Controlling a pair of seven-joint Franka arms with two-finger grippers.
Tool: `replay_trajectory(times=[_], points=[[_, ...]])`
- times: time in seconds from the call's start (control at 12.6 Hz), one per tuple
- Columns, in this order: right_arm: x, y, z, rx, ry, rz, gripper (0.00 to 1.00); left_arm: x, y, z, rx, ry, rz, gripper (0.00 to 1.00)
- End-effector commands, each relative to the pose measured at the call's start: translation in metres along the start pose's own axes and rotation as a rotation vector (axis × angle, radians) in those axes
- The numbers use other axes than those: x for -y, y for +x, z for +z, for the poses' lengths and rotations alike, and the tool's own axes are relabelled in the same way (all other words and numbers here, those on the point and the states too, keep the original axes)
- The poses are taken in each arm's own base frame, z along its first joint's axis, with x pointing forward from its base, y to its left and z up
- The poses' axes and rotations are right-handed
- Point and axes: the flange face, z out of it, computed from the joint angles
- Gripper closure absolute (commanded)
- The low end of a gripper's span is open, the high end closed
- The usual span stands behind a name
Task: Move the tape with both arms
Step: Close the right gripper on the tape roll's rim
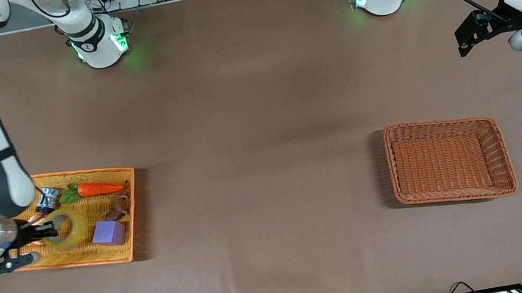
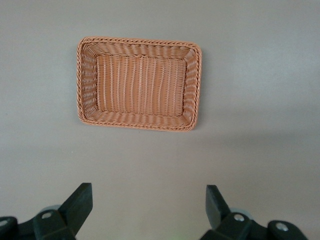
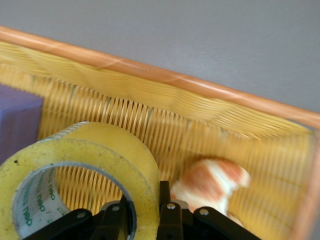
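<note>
Right pincer (image 1: pixel 47 231) low in the yellow tray (image 1: pixel 83 173) at lower left of the front frame, pinching the wall of the tape (image 1: pixel 72 228): one finger inside the grey core, the other outside the yellowish band, as seen along the bottom edge of the right wrist frame, where the pincer (image 3: pixel 146 212) clamps the roll's wall and the tape (image 3: pixel 100 150) fills the lower left. Tape ring tilted, reaching from the fingertips toward the tray's middle, just beside the purple cube (image 1: pixel 108 233), which sits toward the tray's lower right corner. Above the tape in the front frame, near the tray's upper rim, an orange carrot (image 1: pixel 99 188) with green leaves, and beside it a small blue and white object (image 1: pixel 48 199) partly covered by the right arm. Brown curled item (image 1: pixel 119 206) between carrot and cube. Pale orange and white object (image 3: pixel 212 182) close to the pincer in the right wrist frame, blurred, identity unclear. Left pincer (image 1: pixel 468 39) at the upper right edge of the front frame, up in the air over bare brown bench (image 1: pixel 255 115), fingers spread wide and holding nothing, arm waiting. Brown wicker basket (image 1: pixel 448 159) at right of centre, seen also in the upper middle of the left wrist frame (image 2: pixel 139 84).
</note>
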Motion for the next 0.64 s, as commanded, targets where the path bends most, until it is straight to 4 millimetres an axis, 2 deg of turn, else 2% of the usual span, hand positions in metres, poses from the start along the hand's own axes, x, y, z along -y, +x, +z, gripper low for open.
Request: replay_trajectory(times=[0.0, 0.08, 0.16, 0.24, 0.32, 0.48, 0.56], points=[[0.019, -0.004, -0.074, -0.001, 0.039, -0.033, 1.0, 0.013, 0.005, 0.003, 0.017, -0.018, -0.027, 0.0], [0.037, 0.002, -0.085, 0.007, 0.044, -0.053, 1.0, 0.02, 0.012, 0.004, 0.015, -0.02, -0.037, 0.0], [0.053, 0.008, -0.092, 0.012, 0.043, -0.053, 1.0, 0.021, 0.018, -0.006, -0.009, -0.012, -0.037, 0.0], [0.071, 0.014, -0.097, 0.015, 0.043, -0.041, 1.0, 0.021, 0.018, -0.003, -0.006, 0.001, -0.04, 0.0], [0.096, 0.02, -0.097, 0.033, 0.045, -0.031, 1.0, 0.022, 0.019, 0.002, 0.007, 0.002, -0.044, 0.0], [0.159, 0.027, -0.101, 0.071, 0.041, 0.004, 1.0, 0.023, 0.023, 0.01, 0.02, 0.002, -0.032, 0.0], [0.179, 0.027, -0.101, 0.094, 0.041, 0.015, 1.0, 0.025, 0.023, 0.01, 0.022, 0.002, -0.035, 0.0]])
